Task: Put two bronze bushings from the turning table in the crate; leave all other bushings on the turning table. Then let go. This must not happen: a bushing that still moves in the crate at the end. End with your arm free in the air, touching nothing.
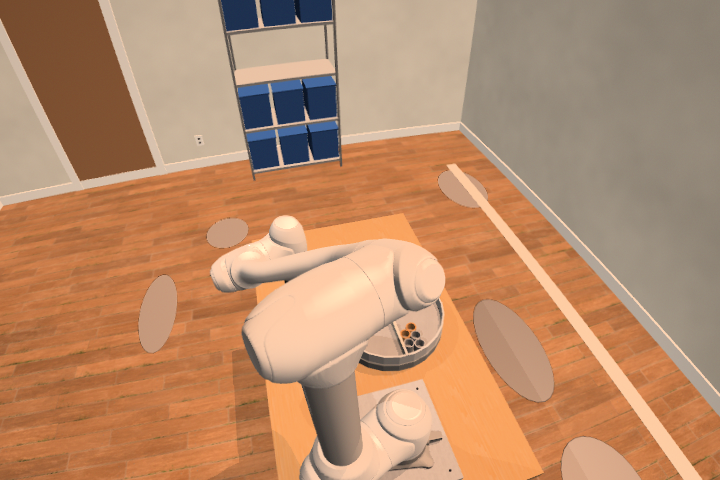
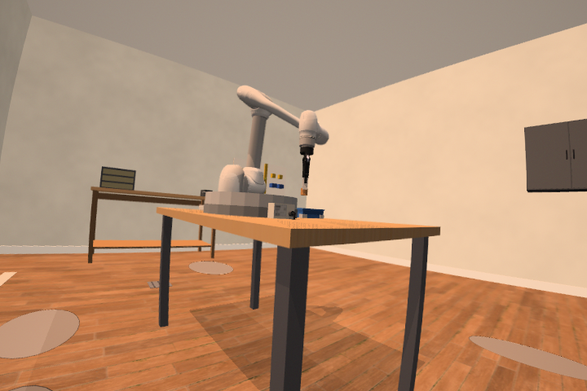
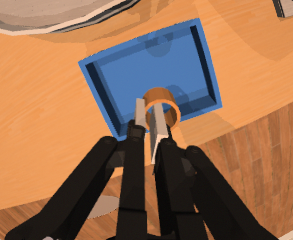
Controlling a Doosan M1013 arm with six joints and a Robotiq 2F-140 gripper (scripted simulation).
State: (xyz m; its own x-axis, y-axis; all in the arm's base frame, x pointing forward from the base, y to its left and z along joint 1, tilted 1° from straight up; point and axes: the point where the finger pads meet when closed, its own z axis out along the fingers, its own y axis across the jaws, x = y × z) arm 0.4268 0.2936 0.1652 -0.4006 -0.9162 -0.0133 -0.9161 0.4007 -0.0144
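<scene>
My gripper (image 3: pixel 146 112) (image 2: pixel 305 185) is shut on the wall of a bronze bushing (image 3: pixel 165 98) (image 2: pixel 304 191) and holds it in the air above the blue crate (image 3: pixel 113 70) (image 2: pixel 311 212). The crate sits on the wooden table near its edge, and I see nothing inside it in the wrist view. The grey turning table (image 1: pixel 426 349) (image 2: pixel 248 203) stands beside the crate. One of its sections holds a cluster of bushings (image 1: pixel 412 337), two bronze bushings (image 1: pixel 409 327) at the back and several grey ones. In the top view the arm hides the gripper and the crate.
The robot's grey base plate (image 1: pixel 429 447) lies on the wooden table (image 1: pixel 474 407) (image 2: pixel 303 230). The table's edge runs close in front of the crate in the wrist view. A shelf with blue bins (image 1: pixel 287 107) stands at the far wall, and a side table (image 2: pixel 142 195) stands behind.
</scene>
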